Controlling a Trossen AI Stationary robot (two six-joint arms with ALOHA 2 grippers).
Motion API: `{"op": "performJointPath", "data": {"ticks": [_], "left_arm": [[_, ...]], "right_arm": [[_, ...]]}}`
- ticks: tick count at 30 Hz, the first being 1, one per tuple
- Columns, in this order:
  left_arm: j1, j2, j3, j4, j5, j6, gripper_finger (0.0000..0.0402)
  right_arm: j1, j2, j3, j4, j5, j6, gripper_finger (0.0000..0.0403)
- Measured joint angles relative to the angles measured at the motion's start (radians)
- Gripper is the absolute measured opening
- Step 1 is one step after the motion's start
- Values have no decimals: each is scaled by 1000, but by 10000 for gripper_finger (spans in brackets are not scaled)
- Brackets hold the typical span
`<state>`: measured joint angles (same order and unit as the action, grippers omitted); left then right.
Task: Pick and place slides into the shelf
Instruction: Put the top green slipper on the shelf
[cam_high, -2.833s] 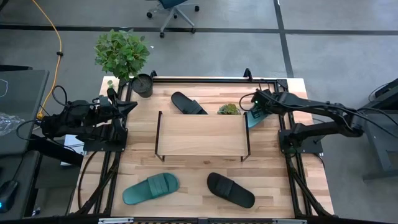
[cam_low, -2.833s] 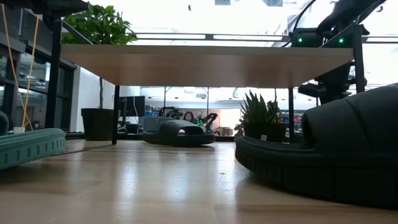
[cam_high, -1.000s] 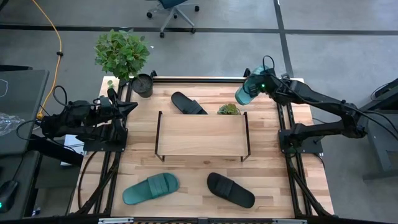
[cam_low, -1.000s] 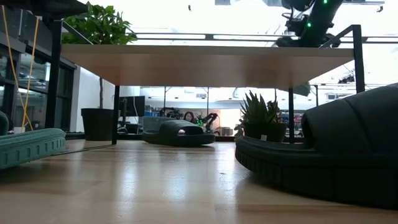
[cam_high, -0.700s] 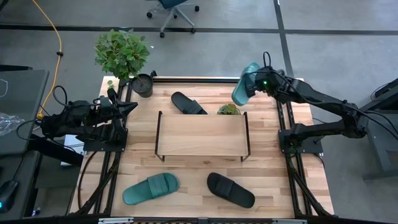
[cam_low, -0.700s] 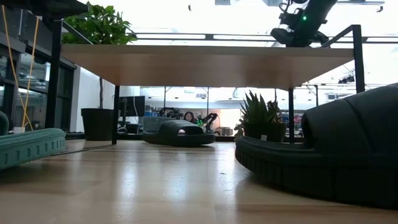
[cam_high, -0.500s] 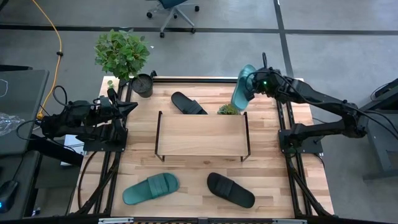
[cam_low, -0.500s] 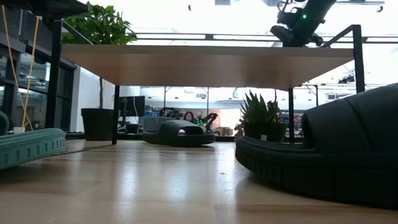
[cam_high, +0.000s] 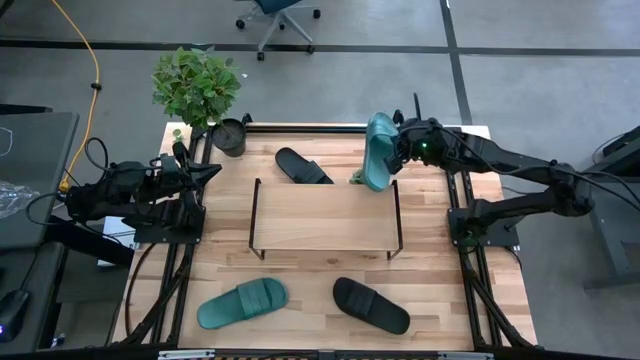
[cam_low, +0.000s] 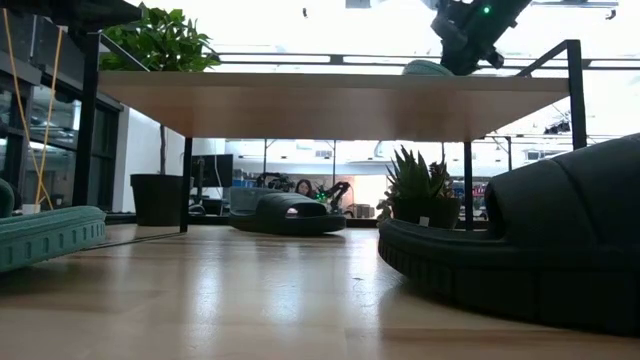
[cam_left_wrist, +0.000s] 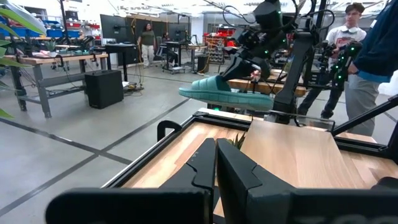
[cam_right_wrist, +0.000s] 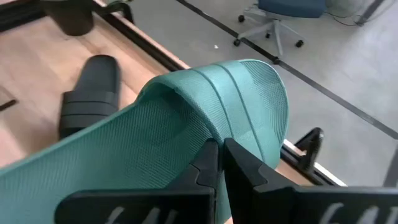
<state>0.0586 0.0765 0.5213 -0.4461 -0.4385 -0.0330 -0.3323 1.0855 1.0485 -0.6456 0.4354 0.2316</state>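
The shelf (cam_high: 322, 216) is a low rack with a light wood plank top on thin black wire legs, standing mid-table with its top bare. One teal slide (cam_high: 380, 151) hangs in the air above the shelf's far right corner, pinched by the edge of its wide ribbed strap in the right gripper (cam_high: 397, 152), its sole roughly level and clear of the plank. The second teal slide (cam_high: 242, 303) lies flat on the table near the front, left of centre. A black slide (cam_high: 371, 305) lies just to its right, angled. The other black slide (cam_high: 303, 166) rests behind the shelf, towards its left half.
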Motion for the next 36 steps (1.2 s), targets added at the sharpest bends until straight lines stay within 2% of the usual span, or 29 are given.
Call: {"op": "performJointPath", "data": {"ticks": [14, 20, 25, 36], "left_arm": [[0, 0, 0, -3, 0, 1, 3], [0, 0, 0, -3, 0, 1, 3], [0, 0, 0, -2, 0, 1, 3], [0, 0, 0, -1, 0, -1, 3]], "right_arm": [[152, 0, 0, 0, -17, 107, 0], [177, 21, 13, 18, -39, 111, 0], [155, 69, 137, -52, -84, 83, 0], [142, 214, 467, -407, -231, 131, 0]]}}
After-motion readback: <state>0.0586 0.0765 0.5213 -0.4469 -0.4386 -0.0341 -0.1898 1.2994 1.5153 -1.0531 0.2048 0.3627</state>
